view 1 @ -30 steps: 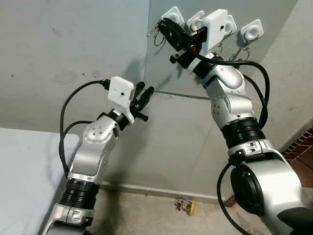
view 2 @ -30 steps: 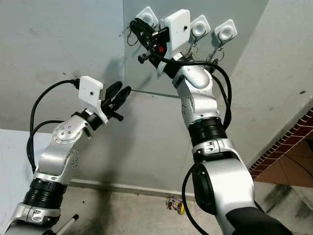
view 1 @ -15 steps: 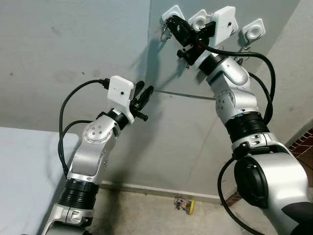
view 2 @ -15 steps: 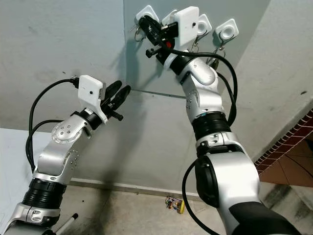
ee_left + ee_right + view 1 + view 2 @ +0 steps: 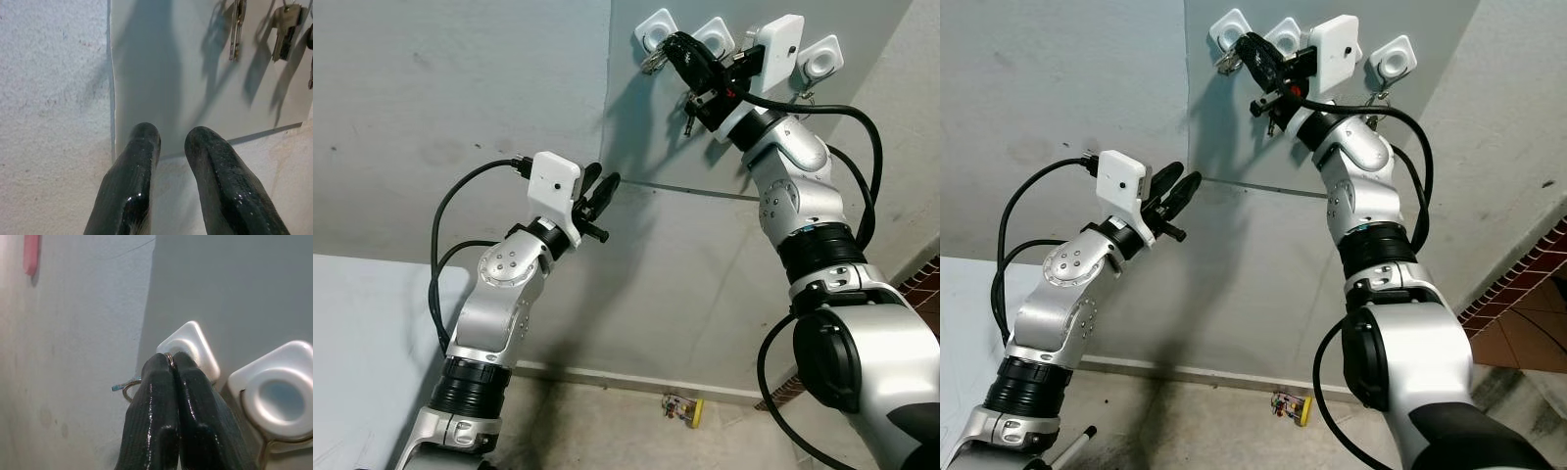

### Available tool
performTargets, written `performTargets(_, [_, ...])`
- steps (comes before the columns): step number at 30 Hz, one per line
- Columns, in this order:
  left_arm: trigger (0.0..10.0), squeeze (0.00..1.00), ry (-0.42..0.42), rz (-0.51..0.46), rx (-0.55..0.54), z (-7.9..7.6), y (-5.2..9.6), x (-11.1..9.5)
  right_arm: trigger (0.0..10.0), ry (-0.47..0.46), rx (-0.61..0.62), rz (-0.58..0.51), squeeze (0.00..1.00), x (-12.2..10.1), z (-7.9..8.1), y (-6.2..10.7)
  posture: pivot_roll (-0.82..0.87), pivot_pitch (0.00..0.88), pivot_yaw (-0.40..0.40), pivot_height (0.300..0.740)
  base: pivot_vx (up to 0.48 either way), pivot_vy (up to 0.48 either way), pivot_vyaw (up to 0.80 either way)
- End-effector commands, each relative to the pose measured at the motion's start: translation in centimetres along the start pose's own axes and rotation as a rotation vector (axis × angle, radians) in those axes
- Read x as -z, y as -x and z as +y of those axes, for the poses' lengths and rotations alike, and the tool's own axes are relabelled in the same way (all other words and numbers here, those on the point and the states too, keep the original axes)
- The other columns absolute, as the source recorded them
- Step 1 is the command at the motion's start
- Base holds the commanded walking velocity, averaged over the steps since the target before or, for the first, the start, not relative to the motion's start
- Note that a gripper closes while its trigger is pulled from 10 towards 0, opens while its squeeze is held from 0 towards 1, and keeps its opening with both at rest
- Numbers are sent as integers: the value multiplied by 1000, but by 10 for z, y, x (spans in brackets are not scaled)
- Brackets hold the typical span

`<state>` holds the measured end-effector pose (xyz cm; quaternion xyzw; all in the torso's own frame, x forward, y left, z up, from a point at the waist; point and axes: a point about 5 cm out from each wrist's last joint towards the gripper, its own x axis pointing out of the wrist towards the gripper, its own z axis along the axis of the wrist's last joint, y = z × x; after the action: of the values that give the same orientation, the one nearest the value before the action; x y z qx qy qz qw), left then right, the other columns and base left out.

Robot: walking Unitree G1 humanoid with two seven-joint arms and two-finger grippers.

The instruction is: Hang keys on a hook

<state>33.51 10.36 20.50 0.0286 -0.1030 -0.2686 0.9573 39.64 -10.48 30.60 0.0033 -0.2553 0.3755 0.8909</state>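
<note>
Reaching up and forward from a bent elbow, left arm raised at chest height toward the grey wall panel, wrist camera box on top; left gripper empty, fingers a small gap apart, touching nothing, aimed at the panel's lower edge, with hanging keys seen further up the panel in the left wrist view. Stretching high and steeply upward on the right, right arm nearly straight, black cable looping beside it, wrist turned toward the row of white square hooks at the top of the panel. Pressed tight together, fingertips of the right gripper pinching a thin metal key ring right against the leftmost hook, tips touching its white base. Peeking out beside the fingers, a loop of that ring, with a bit of metal hanging just under the hook in the head views; whether the ring sits over the hook cannot be told. Lying on the floor by the wall base, a small yellow object.
</note>
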Motion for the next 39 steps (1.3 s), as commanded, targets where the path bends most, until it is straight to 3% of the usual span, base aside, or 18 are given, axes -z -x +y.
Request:
performTargets(1, [10000,0,-13,-19,1,0,-2,-7,10000,17,-24,19,0,0,-1,3,-45,62,-84,740,0,0,0])
performTargets(23, [10000,0,-19,-26,-10,4,-4,-11,10000,2,-63,79,0,13,0,15,-43,60,-76,740,0,0,0])
performTargets(25, [10000,0,-19,-27,-10,4,-4,-11,10000,-3,-63,79,47,13,0,15,-43,60,-76,740,0,0,0])
performTargets(26, [10000,0,-20,-26,-12,4,-4,-11,10000,-18,-63,75,1000,13,-1,16,-41,58,-77,740,0,0,0])
performTargets(39, [10000,0,-28,-33,-23,5,-1,-8,10000,-49,-50,95,1000,32,7,34,-37,57,-74,740,0,0,0])
